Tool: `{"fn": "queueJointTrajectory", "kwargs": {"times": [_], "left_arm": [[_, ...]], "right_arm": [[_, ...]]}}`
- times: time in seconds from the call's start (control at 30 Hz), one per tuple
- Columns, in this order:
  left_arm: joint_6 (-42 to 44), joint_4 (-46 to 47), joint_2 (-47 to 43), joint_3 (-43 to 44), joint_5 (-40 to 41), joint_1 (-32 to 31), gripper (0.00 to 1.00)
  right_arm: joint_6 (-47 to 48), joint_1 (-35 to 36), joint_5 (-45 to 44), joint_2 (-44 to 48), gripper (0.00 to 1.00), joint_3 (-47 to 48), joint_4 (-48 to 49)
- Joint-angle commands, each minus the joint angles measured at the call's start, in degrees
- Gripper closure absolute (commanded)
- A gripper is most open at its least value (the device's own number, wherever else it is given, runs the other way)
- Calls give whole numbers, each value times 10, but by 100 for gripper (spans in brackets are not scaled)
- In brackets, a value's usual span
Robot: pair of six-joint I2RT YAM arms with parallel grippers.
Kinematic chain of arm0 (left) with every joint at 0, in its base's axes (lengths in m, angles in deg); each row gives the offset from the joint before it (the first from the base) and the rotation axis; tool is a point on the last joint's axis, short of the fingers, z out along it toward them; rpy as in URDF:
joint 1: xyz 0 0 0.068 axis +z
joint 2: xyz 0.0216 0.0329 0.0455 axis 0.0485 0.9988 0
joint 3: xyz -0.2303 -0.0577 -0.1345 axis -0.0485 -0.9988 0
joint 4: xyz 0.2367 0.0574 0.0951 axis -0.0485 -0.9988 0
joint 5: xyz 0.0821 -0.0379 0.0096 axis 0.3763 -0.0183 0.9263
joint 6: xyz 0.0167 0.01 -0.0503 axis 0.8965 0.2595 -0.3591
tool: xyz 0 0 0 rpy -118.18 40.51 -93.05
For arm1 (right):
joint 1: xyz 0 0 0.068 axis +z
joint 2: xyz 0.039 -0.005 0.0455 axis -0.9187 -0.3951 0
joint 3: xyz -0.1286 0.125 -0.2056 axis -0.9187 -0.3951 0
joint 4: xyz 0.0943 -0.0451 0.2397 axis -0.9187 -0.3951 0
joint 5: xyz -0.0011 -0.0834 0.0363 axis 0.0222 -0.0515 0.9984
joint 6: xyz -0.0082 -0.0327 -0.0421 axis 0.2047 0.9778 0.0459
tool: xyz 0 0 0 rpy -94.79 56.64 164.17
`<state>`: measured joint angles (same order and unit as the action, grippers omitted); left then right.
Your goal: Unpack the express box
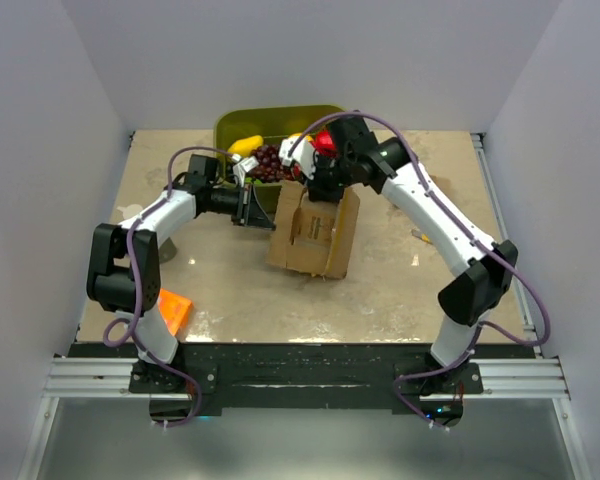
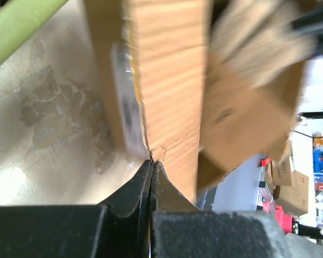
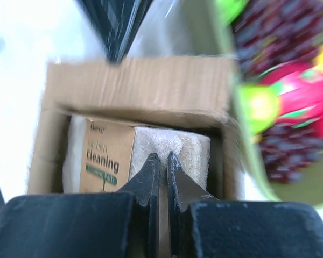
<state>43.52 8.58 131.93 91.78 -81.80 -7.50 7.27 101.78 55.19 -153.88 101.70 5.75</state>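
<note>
Two arms met over the pale surface [image 1: 400, 290]. The express box [image 1: 315, 235] stood near its middle with its flaps up, just in front of a yellow-green tray [image 1: 280, 118] of fruit [image 1: 268, 160]. The left pincer [image 1: 252, 208] pinched the edge of the box's left flap, fingers tight on the cardboard. The right pincer [image 3: 162, 157] hung inside the opening, fingers pressed together, tips at a sponge pack [image 3: 105, 156] lying in the box. Whether they had caught any of it could not be told. The step looked like drawing that pack out. Doing it well would call for the left holding the flap firmly so the box cannot ride up, and the right lifting straight, clear of the walls.
</note>
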Motion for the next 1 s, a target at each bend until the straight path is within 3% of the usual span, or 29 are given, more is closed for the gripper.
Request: {"fn": "queueJointTrajectory", "kwargs": {"times": [0.0, 0.2, 0.33, 0.4, 0.53, 0.57, 0.67, 0.9, 0.97], "left_arm": [[29, -11, -24, 11, 12, -5, 100], [86, -69, -39, 38, 40, 7, 100], [134, -124, -50, 69, 44, 30, 100], [188, -191, -51, 96, 41, 49, 100], [325, -350, -35, 138, 29, 80, 100], [356, -416, -26, 141, 31, 91, 100], [422, -475, -25, 132, 33, 125, 100], [446, -479, -51, 170, 88, 185, 100], [432, -459, -55, 177, 98, 184, 91]], "right_arm": [[-61, 5, 12, 58, 100, 67, 104], [-161, -6, -11, 139, 100, 49, 180], [-182, -14, -7, 167, 100, 49, 165], [-194, -40, -13, 190, 100, 28, 157], [-213, -157, 12, 202, 100, -1, 105], [-216, -174, 21, 208, 100, -32, 101], [-219, -209, 25, 252, 100, -138, 121], [-241, -212, 20, 278, 100, -287, 179], [-249, -212, 17, 268, 100, -306, 193]]}}
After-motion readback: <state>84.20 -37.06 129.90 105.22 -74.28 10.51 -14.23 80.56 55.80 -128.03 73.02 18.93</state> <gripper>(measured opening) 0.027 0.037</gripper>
